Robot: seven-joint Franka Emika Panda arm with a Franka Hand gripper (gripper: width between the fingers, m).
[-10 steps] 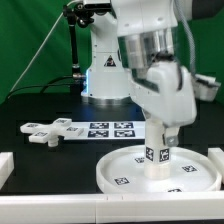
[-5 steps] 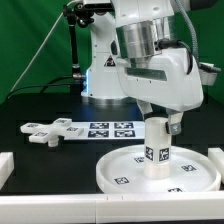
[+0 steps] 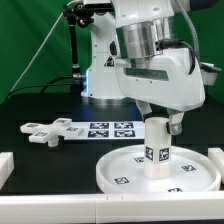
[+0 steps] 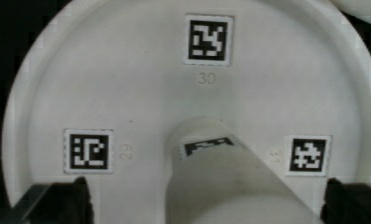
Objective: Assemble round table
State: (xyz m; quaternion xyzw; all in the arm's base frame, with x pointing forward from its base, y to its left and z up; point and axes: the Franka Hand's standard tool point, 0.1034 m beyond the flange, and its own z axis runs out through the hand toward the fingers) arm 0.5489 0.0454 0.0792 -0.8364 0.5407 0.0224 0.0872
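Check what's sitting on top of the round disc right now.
The short cylinder leg stands upright at the centre of the round disc. The disc's tags show around it; the joint under the leg is covered.

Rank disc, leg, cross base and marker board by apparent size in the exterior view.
1. round disc, clearly largest
2. marker board
3. cylinder leg and cross-shaped base: similar in apparent size; the base lies farther back and flat, so no ranking.

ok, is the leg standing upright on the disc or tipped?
Upright. In the exterior view the leg stands vertical at the middle of the round disc, its foot on the disc floor. The cross-shaped base lies apart on the table.
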